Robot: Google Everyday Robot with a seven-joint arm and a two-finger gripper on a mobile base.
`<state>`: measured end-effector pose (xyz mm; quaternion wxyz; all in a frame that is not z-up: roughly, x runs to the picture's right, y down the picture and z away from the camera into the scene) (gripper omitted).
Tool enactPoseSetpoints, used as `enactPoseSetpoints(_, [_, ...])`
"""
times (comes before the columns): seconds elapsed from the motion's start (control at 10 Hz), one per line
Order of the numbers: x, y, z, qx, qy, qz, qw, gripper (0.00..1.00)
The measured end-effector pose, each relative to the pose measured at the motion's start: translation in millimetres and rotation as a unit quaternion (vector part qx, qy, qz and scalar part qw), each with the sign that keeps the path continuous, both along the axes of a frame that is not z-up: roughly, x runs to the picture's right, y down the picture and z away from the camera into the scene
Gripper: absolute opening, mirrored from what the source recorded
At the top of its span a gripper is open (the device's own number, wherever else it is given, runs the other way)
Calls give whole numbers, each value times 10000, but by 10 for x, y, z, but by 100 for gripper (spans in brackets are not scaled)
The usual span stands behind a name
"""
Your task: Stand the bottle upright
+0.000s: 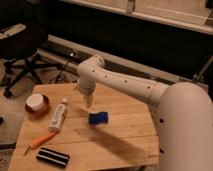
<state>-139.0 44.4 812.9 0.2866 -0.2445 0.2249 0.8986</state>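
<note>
The slim white bottle point(58, 116) lies on its side on the left part of the wooden table point(125, 145), its small cap end pointing away toward the table's far edge. My gripper point(88, 101) hangs from the white arm above the table's middle, right of the bottle's cap end and apart from it. It holds nothing that I can see.
A round red-and-white bowl point(36, 104) sits at the table's left edge. An orange carrot-shaped item point(41, 141) lies near the front left. A black rectangular object point(52, 157) lies at the front edge. A blue object point(98, 118) sits mid-table. An office chair point(20, 60) stands back left.
</note>
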Motion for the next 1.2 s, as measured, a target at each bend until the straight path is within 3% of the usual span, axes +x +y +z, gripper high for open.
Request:
enactPoseSetpoints(0.5, [5,-1,10,33,12,-26,10000,79])
enactPoseSetpoints(0.7, [-5,-76,59,267,163,-13,9995,79])
enactPoseSetpoints(0.9, [-52,-161,114,487,459,247,9975,79])
enactPoseSetpoints(1.2, [-308,-176,176,629,913,872,9900,79])
